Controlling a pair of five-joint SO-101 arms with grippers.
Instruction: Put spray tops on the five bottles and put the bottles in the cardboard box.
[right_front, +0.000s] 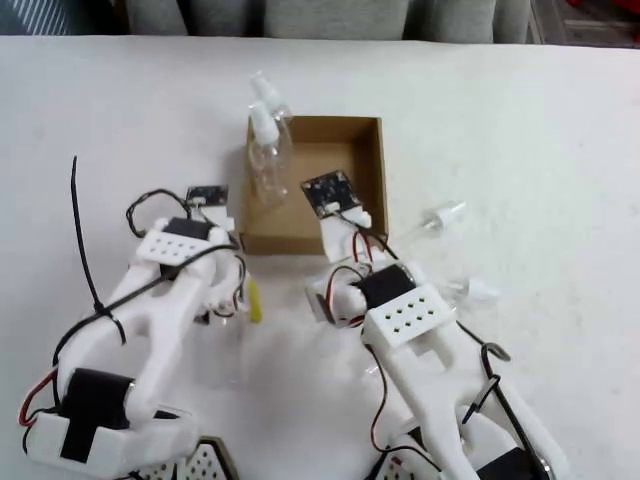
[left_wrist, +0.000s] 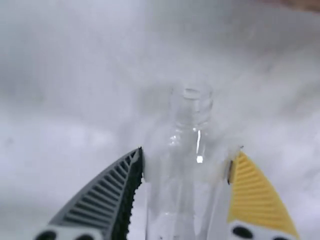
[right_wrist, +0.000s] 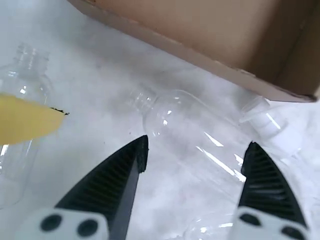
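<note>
We see the left pincer (left_wrist: 188, 152) open around an uncapped bottle (left_wrist: 192, 125) (neck bare) near the cardboard box (right_front: 379, 170); the right pincer (right_wrist: 197, 145) gapes over a second bottle (right_wrist: 175, 120) lying on the desk (right_wrist: 90, 75).

Extended forward side by side, wrists pitched down: left arm (right_front: 150, 310) and right arm (right_front: 430, 350). The left pincer (left_wrist: 187, 155), one grey finger and one yellow, is open around a clear uncapped bottle (left_wrist: 190, 130). The right pincer (right_wrist: 197, 150) has its black fingers spread wide apart.
</note>
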